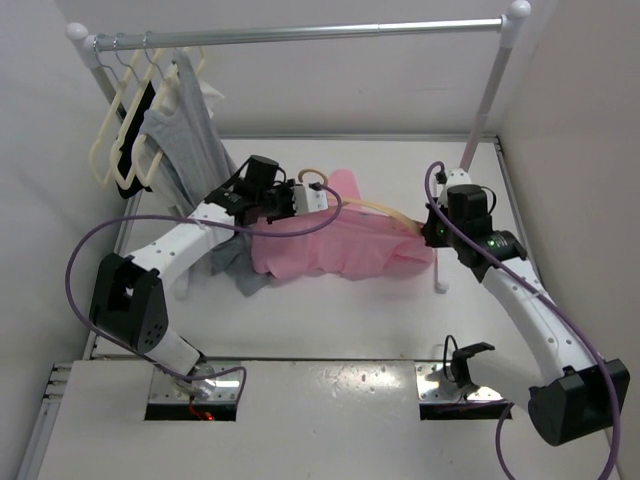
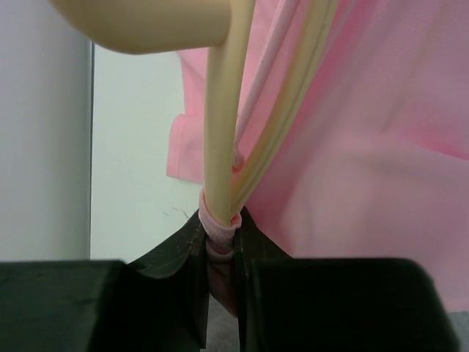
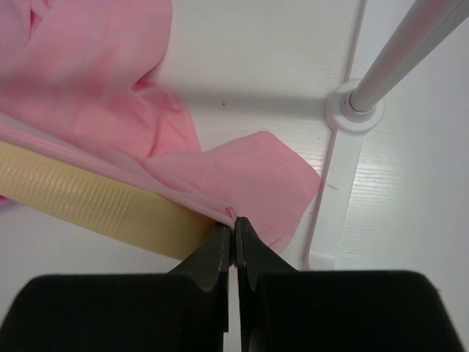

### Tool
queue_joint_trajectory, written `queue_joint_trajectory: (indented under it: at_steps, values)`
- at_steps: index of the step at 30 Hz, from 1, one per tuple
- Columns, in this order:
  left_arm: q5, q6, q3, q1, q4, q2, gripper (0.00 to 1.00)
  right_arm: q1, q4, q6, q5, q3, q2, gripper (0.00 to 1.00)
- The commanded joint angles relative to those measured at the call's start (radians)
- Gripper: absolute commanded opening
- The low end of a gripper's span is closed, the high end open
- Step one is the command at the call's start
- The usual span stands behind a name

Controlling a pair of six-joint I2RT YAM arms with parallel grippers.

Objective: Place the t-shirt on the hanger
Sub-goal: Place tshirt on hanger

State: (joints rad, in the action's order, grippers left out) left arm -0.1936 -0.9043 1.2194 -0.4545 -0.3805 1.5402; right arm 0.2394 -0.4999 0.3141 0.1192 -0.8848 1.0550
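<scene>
We see a white table (image 1: 330,312) between plain white walls (image 1: 340,90); at 12 o'clock a metal rail (image 1: 320,33) crosses on white posts (image 1: 489,98), lit probably from above.

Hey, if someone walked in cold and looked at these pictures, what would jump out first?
The pink t-shirt spread mid-table, with the peach hanger partly inside it. The left tool clamps hanger and fabric together at its left side; the right tool pinches pink cloth at the right end. A gray garment hangs from the rail at far left.
</scene>
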Motion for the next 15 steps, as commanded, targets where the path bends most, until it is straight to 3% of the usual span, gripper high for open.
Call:
queue_joint_trajectory:
  at_steps: [1,10,15]
  values:
    - [0.327,-0.022,-0.006,0.111,-0.097,-0.011,0.0,-0.078,-0.154,-0.087,0.275,-0.016,-0.012,0.0]
    - [0.327,0.05,0.123,0.12,-0.123,0.049,0.0,-0.097,-0.186,-0.118,0.286,-0.016,-0.035,0.0]
    - [0.386,-0.022,0.102,0.12,-0.109,0.049,0.0,-0.107,-0.204,-0.083,0.176,-0.048,-0.003,0.0]
